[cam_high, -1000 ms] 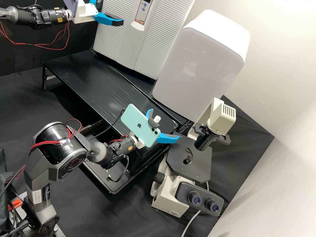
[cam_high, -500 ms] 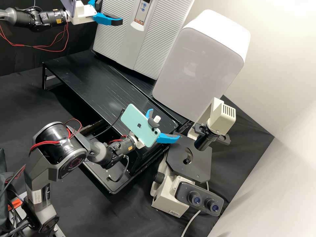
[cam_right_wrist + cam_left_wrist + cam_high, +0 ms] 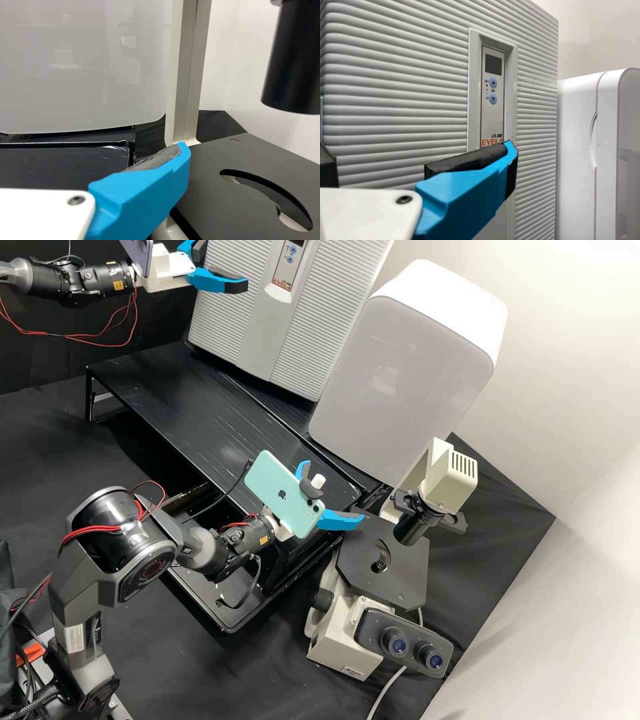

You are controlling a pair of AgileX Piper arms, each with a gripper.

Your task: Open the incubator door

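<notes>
Here's the one incubator (image 3: 253, 333), its ribbed door (image 3: 230, 313) closed, top cut off by the high view's edge. On its front, one control panel (image 3: 493, 95): a small dark display, two round blue buttons and printed lettering, the lowest line partly covered by a blue finger (image 3: 465, 195) in the left wrist view. Two pincers in play! The left pincer (image 3: 225, 264) is open right by the incubator's front, one finger cropped at the high view's top; whether it touches, I can't tell. The right pincer (image 3: 337, 495) is open too, well in front of the incubator, partly behind a mint phone (image 3: 277, 493). A second phone (image 3: 143, 255), cropped, rides the left arm. Beside the incubator, one white cabinet (image 3: 400, 373); farther out, one microscope (image 3: 343, 640) with two eyepieces, on the black surface (image 3: 267, 667).
</notes>
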